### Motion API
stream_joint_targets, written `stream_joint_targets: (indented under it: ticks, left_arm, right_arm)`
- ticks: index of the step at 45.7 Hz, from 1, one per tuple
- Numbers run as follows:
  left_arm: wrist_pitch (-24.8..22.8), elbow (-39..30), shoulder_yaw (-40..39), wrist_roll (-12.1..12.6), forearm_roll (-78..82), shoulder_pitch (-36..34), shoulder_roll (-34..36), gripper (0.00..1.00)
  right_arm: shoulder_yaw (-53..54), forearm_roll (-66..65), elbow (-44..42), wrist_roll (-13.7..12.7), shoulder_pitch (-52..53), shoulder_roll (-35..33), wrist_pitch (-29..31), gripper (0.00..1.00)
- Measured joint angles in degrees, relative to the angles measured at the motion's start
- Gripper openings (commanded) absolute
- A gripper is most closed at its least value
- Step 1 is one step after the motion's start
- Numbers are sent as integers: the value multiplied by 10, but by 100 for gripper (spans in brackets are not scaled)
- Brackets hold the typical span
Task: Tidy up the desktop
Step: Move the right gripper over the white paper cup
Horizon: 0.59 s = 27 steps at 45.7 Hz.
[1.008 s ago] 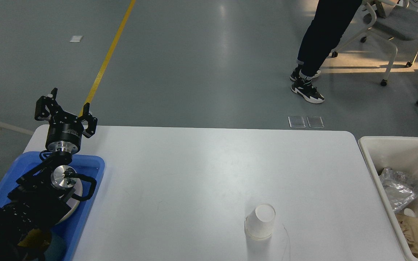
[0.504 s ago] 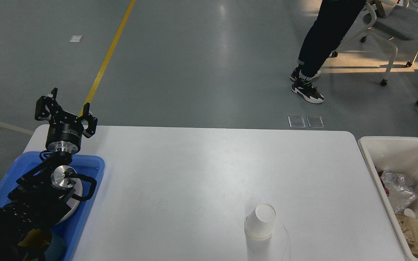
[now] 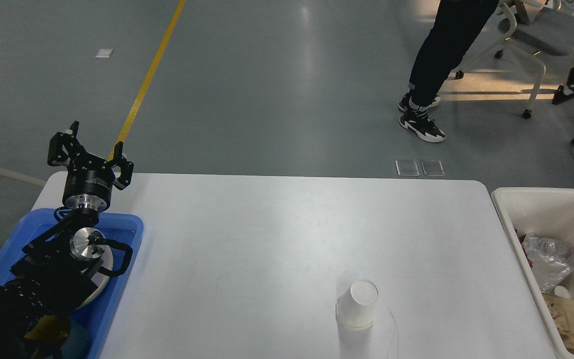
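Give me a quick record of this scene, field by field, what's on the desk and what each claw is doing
desktop: white, holds one upside-down paper cup near the front
blue tray: left edge, under the left arm
cream bin: right side, crumpled trash inside
left claw: open, empty, raised over the far-left corner
right claw: not clearly in view
background: person's legs, chair
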Motion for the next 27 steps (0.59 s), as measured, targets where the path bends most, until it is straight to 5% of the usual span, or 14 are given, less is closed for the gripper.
stream_joint_targets:
  ticks: [27]
  left_arm:
    - [0,0,0,0,0,0,0,96]
  right_arm:
    - [146,0,167,1,158,388,0,100]
